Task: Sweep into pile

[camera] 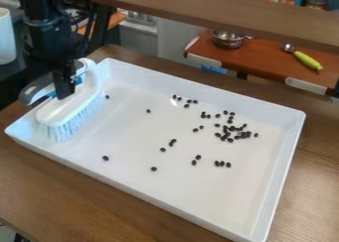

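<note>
Brown counter (99,192) carried the white tray (177,210). The tool (65,87) gripped the brush (69,109) at the tray's left end, bristles down, probably for sweeping. The beans (235,133) lay scattered, thickest toward the right; the tray's walls likely kept them inside.

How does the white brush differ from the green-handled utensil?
The brush has a white body and pale bristles; the utensil has a green handle and metal end. The brush stands in the tray, held by the gripper; the utensil lies loose on the shelf.
</note>
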You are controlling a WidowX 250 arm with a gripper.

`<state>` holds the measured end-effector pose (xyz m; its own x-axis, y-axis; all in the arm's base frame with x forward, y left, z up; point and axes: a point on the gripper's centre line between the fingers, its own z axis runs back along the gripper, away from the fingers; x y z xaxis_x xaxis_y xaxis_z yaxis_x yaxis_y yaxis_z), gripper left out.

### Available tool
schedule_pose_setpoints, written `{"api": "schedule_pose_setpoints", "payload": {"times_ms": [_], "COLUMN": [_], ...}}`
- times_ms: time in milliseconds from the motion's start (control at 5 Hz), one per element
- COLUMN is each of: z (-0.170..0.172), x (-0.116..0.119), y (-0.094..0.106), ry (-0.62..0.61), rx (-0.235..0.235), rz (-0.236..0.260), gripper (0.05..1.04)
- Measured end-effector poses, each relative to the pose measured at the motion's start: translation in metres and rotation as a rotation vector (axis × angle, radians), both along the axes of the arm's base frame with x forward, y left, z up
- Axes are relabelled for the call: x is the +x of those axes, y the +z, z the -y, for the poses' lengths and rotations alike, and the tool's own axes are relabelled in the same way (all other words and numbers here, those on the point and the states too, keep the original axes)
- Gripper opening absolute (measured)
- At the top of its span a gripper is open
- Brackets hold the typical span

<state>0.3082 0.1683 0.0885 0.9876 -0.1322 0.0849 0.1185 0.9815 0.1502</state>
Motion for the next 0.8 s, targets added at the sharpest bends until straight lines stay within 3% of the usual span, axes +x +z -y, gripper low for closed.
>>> {"api": "schedule_pose_setpoints", "payload": {"times_ms": [400, 600, 800], "z": [0.001, 0.005, 0.011], "x": [-0.004, -0.005, -0.005], "y": [-0.013, -0.02, -0.021], "ry": [0.027, 0.035, 0.035], "rx": [0.01, 0.0, -0.03], "rz": [-0.061, -0.094, -0.097], "gripper": [0.972, 0.678, 0.501]}}
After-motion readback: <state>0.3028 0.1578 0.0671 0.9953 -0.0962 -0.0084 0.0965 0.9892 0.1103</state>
